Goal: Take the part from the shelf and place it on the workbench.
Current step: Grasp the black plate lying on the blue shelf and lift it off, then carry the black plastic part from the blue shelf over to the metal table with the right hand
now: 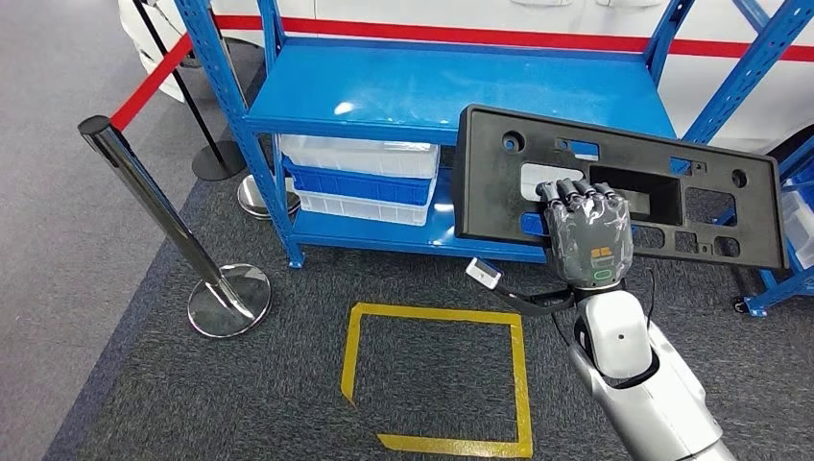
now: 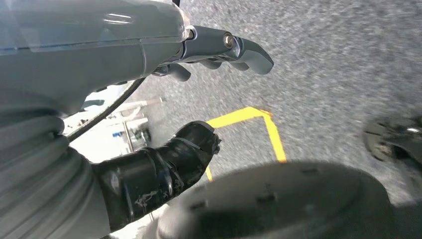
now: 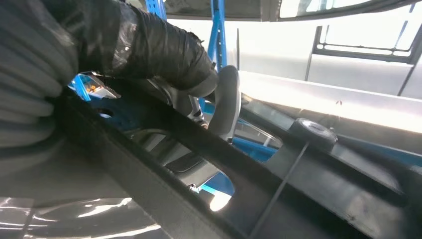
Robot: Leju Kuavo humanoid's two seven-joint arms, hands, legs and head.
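**Right hand holds the black part up before the blue shelf**

Nearest, at 5 o'clock in the head view, the silver right arm (image 1: pixel 641 384) rises to the right hand (image 1: pixel 587 235). Its fingers (image 1: pixel 576 195) hook over the edge of a cutout in the part (image 1: pixel 614 182), a long black plastic panel with several openings. The hand grips it, and the panel hangs in the air, slightly tilted, its right end lower. The right wrist view shows the same hold from close behind: the thumb (image 3: pixel 226 102) lies against the part (image 3: pixel 209 164), with dark fingers curled through an opening.

On the grey carpet (image 1: pixel 134 384) at 6 o'clock lies a square of yellow tape (image 1: pixel 523 384), just left of the arm. At 9 o'clock stands a chrome post (image 1: pixel 144 192) on a round base, with a red belt (image 1: pixel 149 86) running from its top toward 11 o'clock.

The left hand (image 2: pixel 199 64) hangs over the carpet in the left wrist view; its fingers (image 2: pixel 251 52) are slightly bent and apart, the thumb (image 2: pixel 194 144) well clear of them, and it holds nothing. A corner of the tape (image 2: pixel 259 117) shows beyond it.

Farther off, at 12 o'clock, the shelf (image 1: pixel 422 91) stands behind the part. Its top board is bare and glossy; on the lower board at 10 o'clock sit stacked bins (image 1: pixel 360 178), white and blue. Beyond, a white vehicle (image 1: pixel 432 12) carries a red stripe.
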